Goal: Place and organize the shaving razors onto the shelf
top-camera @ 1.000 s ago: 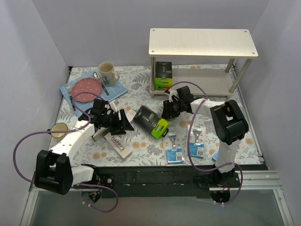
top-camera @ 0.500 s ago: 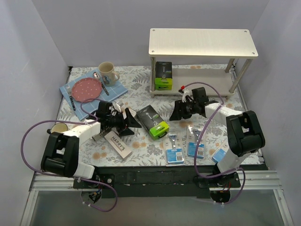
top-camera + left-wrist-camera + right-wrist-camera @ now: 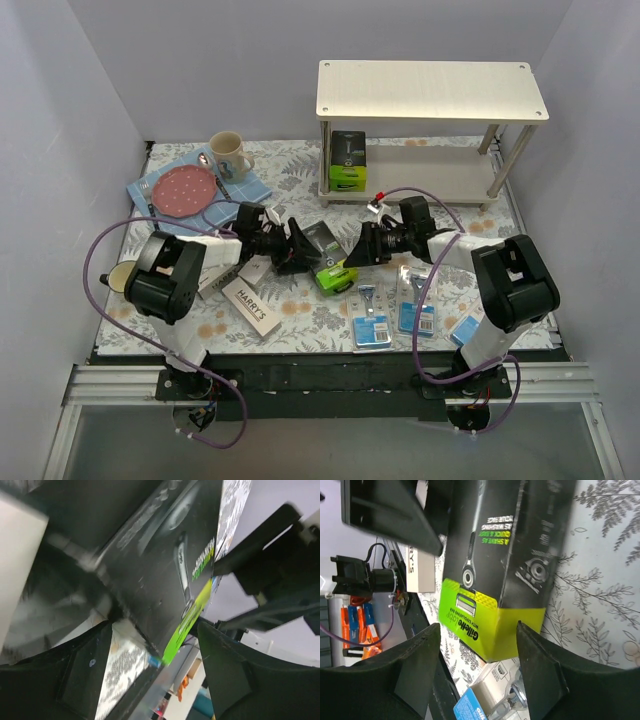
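A black-and-lime razor box (image 3: pixel 326 258) lies flat on the floral mat between my two grippers. My left gripper (image 3: pixel 297 250) is open at its left end; in the left wrist view (image 3: pixel 155 680) the box (image 3: pixel 165 555) fills the space just ahead of the fingers. My right gripper (image 3: pixel 357 252) is open at the box's lime end; in the right wrist view (image 3: pixel 477 675) the box (image 3: pixel 505 565) lies just ahead of the jaws. A second black-and-lime box (image 3: pixel 347 162) stands on the lower board of the shelf (image 3: pixel 430 90). White HARRY'S boxes (image 3: pixel 250 305) lie at the left. Blue blister packs (image 3: pixel 372 318) lie in front.
A cream mug (image 3: pixel 228 152) and a pink plate (image 3: pixel 183 190) sit on a blue cloth at the far left. More blister packs (image 3: pixel 417 305) lie under the right arm. A blister pack (image 3: pixel 490 705) shows just below the right fingers.
The box was tilted up between the grippers, then laid flat. The right gripper drew back and has come in again. The left gripper has moved right, up to the box.
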Robot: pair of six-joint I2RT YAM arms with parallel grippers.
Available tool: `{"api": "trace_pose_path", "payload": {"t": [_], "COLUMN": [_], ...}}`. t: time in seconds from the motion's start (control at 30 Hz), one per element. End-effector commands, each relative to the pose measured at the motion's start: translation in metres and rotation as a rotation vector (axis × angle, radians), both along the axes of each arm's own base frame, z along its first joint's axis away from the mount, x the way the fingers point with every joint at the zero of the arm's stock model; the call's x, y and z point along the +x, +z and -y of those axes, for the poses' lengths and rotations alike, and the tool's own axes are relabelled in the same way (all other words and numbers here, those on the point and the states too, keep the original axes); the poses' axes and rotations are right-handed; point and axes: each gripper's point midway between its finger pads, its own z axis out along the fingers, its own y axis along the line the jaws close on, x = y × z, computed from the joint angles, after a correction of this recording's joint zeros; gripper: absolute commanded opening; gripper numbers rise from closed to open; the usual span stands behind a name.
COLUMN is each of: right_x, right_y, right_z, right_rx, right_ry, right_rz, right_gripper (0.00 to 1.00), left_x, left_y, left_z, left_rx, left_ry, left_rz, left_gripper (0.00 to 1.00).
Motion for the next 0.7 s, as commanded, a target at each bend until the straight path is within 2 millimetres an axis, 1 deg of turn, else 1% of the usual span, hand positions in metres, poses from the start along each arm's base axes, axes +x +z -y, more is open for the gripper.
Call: {"api": "trace_pose_path", "payload": {"t": [0.0,0.03,0.07,0.13,0.17,0.2,0.23,0.27,0.3,0.37,0.4,0.47,0.5,0.53,0.57,0.6,0.63,0.67], "right_x": [-0.016,-0.021,-0.026,-0.033,-0.033,-0.032,-0.026,-0.022,-0.02,-0.012,-0.011,-0.004,-0.002,0.001,0.003,0.005,0.007,0.008], "right_y": [-0.003,-0.009,-0.01,-0.011,-0.01,-0.01,-0.011,-0.011,-0.011,-0.011,-0.012,-0.015,-0.016,-0.02,-0.022,-0.022,-0.023,-0.023], "right_z": [-0.016,-0.018,-0.022,-0.025,-0.028,-0.029,-0.029,-0.028,-0.027,-0.026,-0.025,-0.023,-0.022,-0.019,-0.017,-0.017,-0.016,-0.016], "right_rx": [0.033,0.021,0.022,0.03,0.037,0.035,0.022,0.014,0.009,0.007,0.001,-0.012,-0.018,-0.033,-0.04,-0.043,-0.047,-0.048], "right_ry": [0.052,0.06,0.074,0.074,0.076,0.065,0.042,0.03,0.023,0.005,-0.001,-0.021,-0.028,-0.042,-0.047,-0.051,-0.055,-0.054], "right_rz": [-0.027,-0.04,-0.04,-0.067,-0.06,-0.068,-0.056,-0.054,-0.052,-0.048,-0.057,-0.056,-0.056,-0.056,-0.056,-0.05,-0.054,-0.049], "right_gripper": [0.69,0.65,0.62,0.57,0.57,0.56,0.56,0.56,0.56,0.56,0.56,0.56,0.56,0.56,0.56,0.56,0.56,0.56], "left_x": [0.04,0.044,0.056,0.064,0.069,0.072,0.063,0.06,0.05,0.034,0.019,0.006,-0.003,-0.015,-0.021,-0.026,-0.036,-0.044], "left_y": [0.006,0.001,0.009,0.01,0.016,0.015,0.01,0.022,0.018,0.02,0.027,0.028,0.035,0.028,0.028,0.028,0.024,0.025], "left_z": [0.01,0.011,0.014,0.014,0.014,0.011,0.006,0.003,-0.002,-0.014,-0.02,-0.029,-0.033,-0.036,-0.038,-0.036,-0.036,-0.032], "left_rx": [0.015,0.023,0.022,0.043,0.048,0.075,0.109,0.114,0.131,0.166,0.177,0.195,0.197,0.198,0.183,0.158,0.134,0.102], "left_ry": [0.016,0.015,0.01,0.015,0.012,0.024,0.024,0.033,0.032,0.049,0.053,0.061,0.06,0.043,0.034,0.019,0.009,-0.011], "left_rz": [0.086,0.079,0.123,0.141,0.168,0.176,0.133,0.151,0.134,0.116,0.12,0.116,0.126,0.103,0.099,0.098,0.067,0.047], "left_gripper": [0.67,0.67,0.66,0.66,0.66,0.67,0.69,0.69,0.69,0.71,0.72,0.72,0.72,0.71,0.69,0.63,0.61,0.58]}}
